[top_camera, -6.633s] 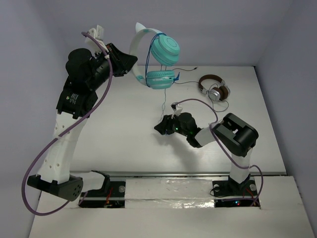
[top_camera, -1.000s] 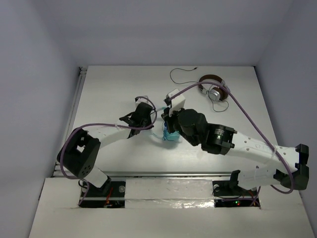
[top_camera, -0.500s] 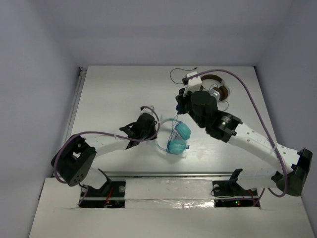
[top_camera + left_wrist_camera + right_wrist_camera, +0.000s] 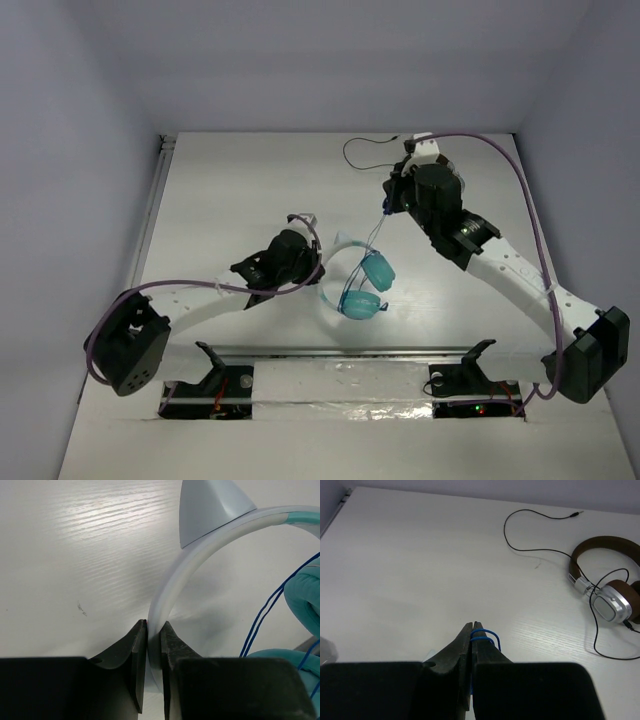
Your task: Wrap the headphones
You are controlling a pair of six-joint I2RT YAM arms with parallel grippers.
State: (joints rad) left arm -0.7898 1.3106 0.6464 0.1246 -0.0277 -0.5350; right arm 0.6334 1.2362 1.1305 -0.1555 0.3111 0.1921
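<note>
The teal headphones [image 4: 368, 285] are held just above the table's middle, cups to the right, white headband [image 4: 200, 555] arching left. My left gripper [image 4: 318, 268] is shut on that headband, the band pinched between its fingers [image 4: 136, 650] in the left wrist view. A thin blue cable [image 4: 373, 243] runs up from the cups to my right gripper [image 4: 385, 208], which hangs above the table and is shut on a loop of the cable [image 4: 485, 634].
Brown-and-silver headphones [image 4: 610, 587] with a black cable [image 4: 530, 525] lie at the table's back right, partly hidden by my right arm in the top view. The table's left edge has a rail [image 4: 148, 225].
My right gripper has risen and drawn back toward the far right, pulling the blue cable taut. The left gripper and headphones came down from high up, slightly right and well toward the near edge.
</note>
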